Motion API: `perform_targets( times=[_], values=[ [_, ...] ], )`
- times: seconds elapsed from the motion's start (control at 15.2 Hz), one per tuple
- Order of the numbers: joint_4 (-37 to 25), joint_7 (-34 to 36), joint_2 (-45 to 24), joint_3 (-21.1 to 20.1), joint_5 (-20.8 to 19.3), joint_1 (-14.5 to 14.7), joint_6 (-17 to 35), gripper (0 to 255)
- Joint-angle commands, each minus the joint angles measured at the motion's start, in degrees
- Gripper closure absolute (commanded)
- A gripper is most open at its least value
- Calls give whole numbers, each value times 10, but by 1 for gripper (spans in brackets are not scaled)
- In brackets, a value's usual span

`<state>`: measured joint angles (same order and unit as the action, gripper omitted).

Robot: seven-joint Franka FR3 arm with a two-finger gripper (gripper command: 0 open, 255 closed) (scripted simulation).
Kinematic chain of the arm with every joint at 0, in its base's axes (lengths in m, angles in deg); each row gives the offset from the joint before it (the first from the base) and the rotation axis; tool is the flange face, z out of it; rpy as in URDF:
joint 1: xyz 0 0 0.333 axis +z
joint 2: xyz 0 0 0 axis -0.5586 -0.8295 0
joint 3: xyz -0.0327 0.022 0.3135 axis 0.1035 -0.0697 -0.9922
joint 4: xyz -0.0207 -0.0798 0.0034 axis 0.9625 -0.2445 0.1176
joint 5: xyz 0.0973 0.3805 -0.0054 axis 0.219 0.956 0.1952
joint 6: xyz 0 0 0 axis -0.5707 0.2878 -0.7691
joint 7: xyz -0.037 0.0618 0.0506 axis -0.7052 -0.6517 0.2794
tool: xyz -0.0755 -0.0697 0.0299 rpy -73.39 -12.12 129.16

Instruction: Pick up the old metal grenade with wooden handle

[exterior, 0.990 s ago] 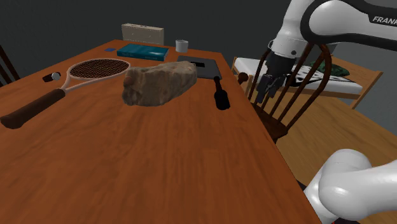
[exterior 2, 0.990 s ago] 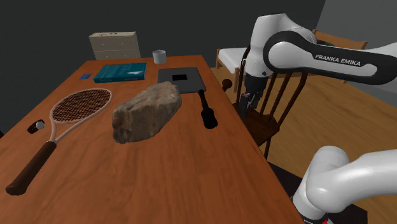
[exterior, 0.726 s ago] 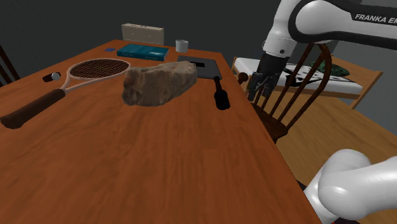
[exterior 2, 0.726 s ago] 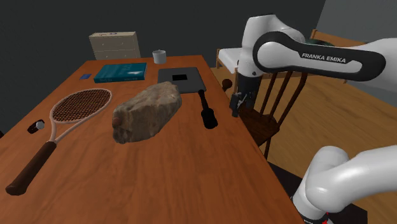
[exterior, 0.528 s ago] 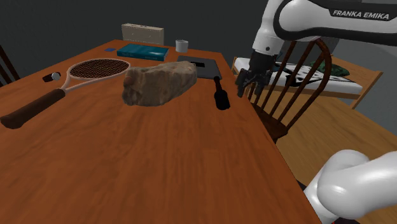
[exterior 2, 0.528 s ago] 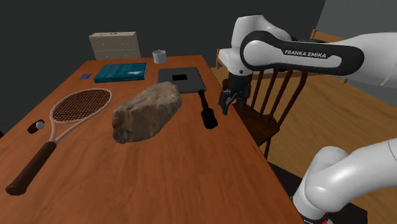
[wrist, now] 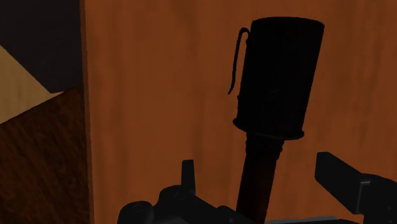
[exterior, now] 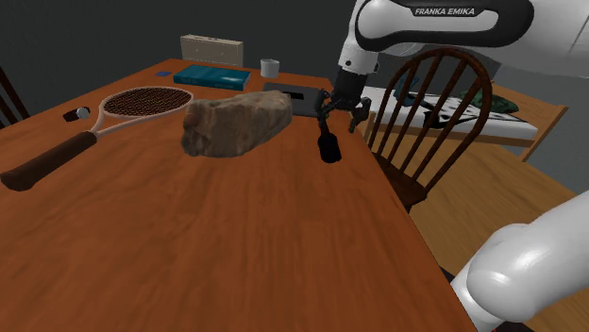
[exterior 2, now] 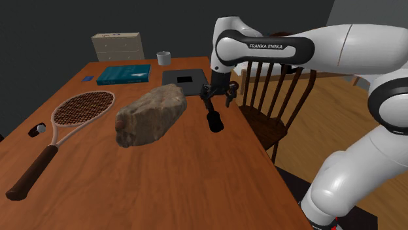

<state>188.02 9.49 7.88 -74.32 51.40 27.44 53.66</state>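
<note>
The grenade [exterior: 328, 143] has a thick black can-shaped head and a slim dark brown wooden handle. It lies on the brown wooden table [exterior: 236, 236] close to the edge at the shoulder view's right, with its head toward the near side. My gripper [exterior: 338, 111] hangs open just above the handle end, its fingers spread to either side. In the second exterior view the gripper [exterior 2: 218, 93] is over the handle, above the grenade [exterior 2: 214, 120]. The wrist view shows the grenade [wrist: 277, 76] running out ahead between the two fingers [wrist: 340, 181], which do not touch it.
A big brown rock [exterior: 236, 123] lies just beside the grenade. A flat black slab [exterior: 297, 97], a teal book [exterior: 212, 75], a mug [exterior: 270, 67] and a tennis racket [exterior: 104, 118] also lie on the table. A wooden chair [exterior: 434, 113] stands off the table's edge next to the arm.
The arm has swung from over the chair's back toward the table. The gripper has come down over the grenade's handle. The grenade and other things have not moved.
</note>
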Motion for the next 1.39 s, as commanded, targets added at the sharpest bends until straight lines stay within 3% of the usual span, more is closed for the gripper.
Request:
perform_targets(
  times=[0.0, 0.66, 0.73, 1.32],
  values=[
    [-39, 52, -46, -3, 3, -8, 8, 0],
    [8, 62, -58, -3, 5, -9, 68, 0],
    [8, 62, -59, -3, 5, -9, 68, 255],
    [8, 62, -58, -3, 5, -9, 68, 255]
  ],
)
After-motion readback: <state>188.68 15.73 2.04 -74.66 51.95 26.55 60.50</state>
